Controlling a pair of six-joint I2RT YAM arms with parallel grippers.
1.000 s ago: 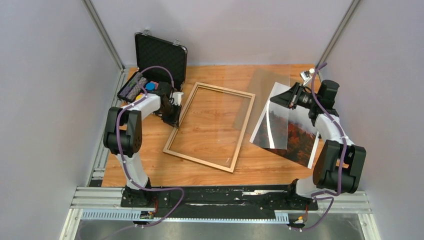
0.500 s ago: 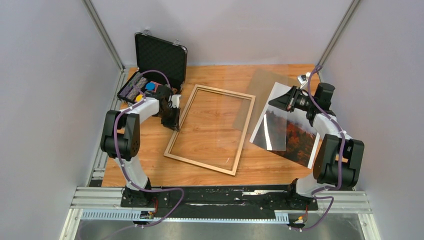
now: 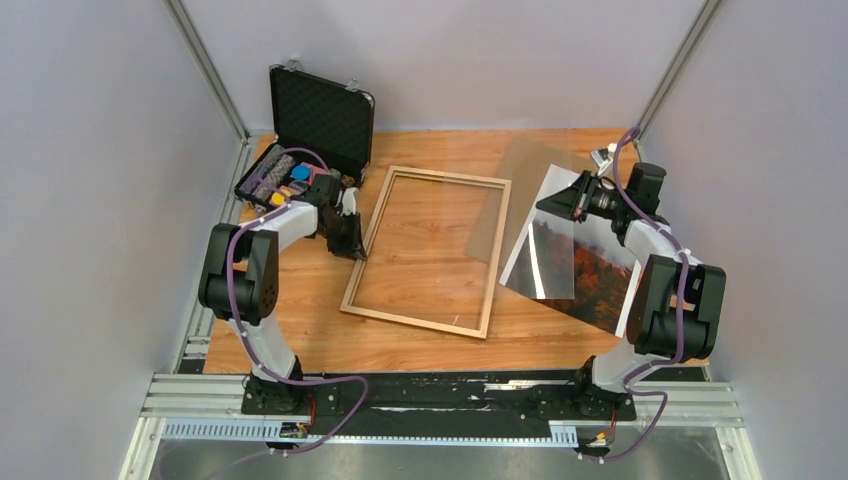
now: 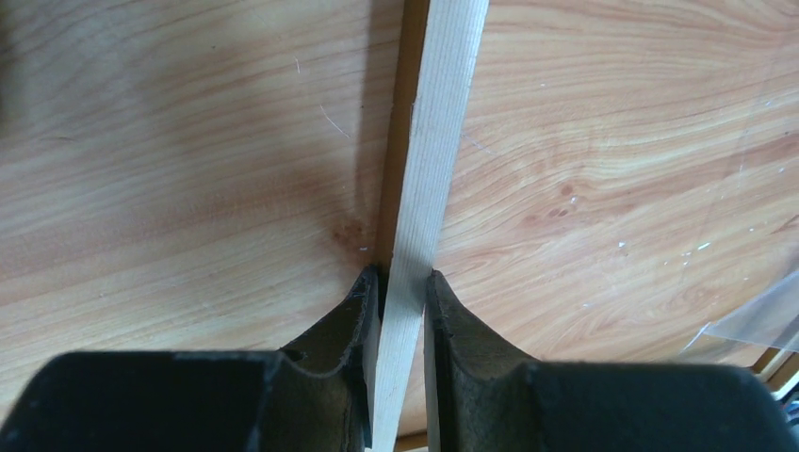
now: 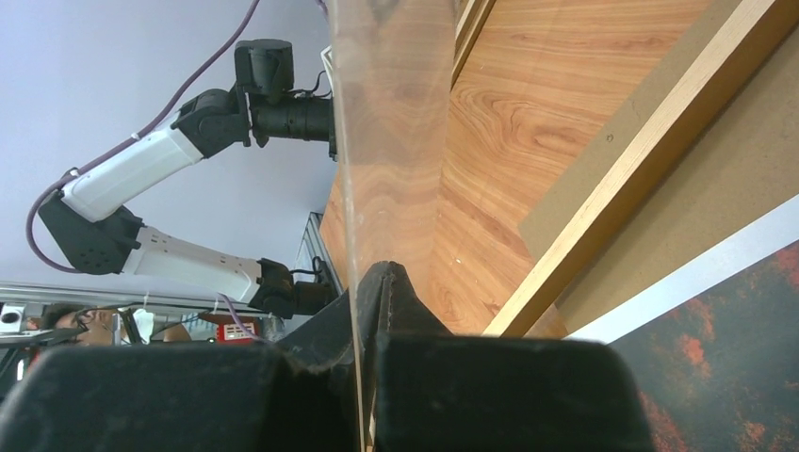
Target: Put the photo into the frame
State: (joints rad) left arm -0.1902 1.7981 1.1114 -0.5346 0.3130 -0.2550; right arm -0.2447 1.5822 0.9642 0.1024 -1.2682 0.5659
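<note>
Moulding of the frame [image 3: 497, 258], on its left side, is clamped by the left gripper [image 4: 403, 282]. Right of the frame, a clear sheet [image 3: 520, 190] is pinched by the closed right gripper [image 5: 363, 282]. The photo [image 3: 590, 270] is laid face up just right of the frame, partly under that sheet.

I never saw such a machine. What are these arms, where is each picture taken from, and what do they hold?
These are two robot arms bolted at the near edge of a wooden table; each ends in a two-finger gripper. The wide picture comes from a fixed camera above and behind them. The two close pictures come from cameras on the wrists; the dark shapes at the bottom are the fingers. The left gripper pinches one rail of the wooden frame. The right gripper holds a clear sheet by its edge, partly over the photo of autumn trees. An open black case stands at the back left.
</note>
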